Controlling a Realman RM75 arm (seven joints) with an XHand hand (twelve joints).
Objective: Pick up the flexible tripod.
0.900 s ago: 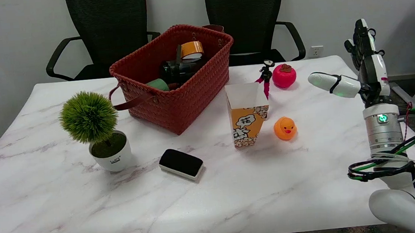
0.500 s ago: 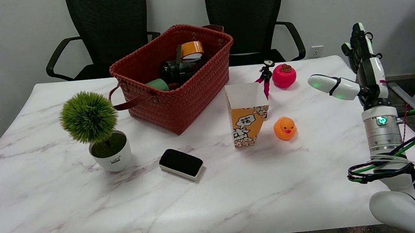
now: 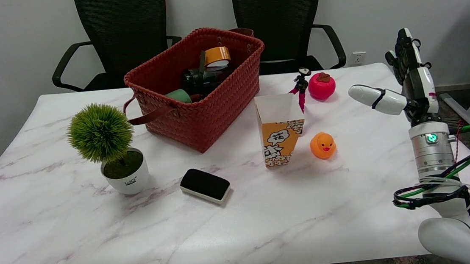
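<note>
Head view: right hand up off table, fingers spread, holding nothing. Flexible tripod well to its left, just beside the red fruit toy, behind the popcorn box. Risk: reach could knock toy or box, tight gap.

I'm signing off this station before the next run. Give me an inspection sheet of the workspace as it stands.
Surface: white marble table, no spills seen.
Job's things: flexible tripod stands behind the popcorn box, beside the red toy fruit, untouched.
Clutter: red basket holding tape and dark items, potted plant, black eraser, rubber duck.
Hands: right hand raised, fingers apart, holding nothing.
Cables: green and black loops around the right arm.
Surroundings: two black chairs, wall socket.
</note>
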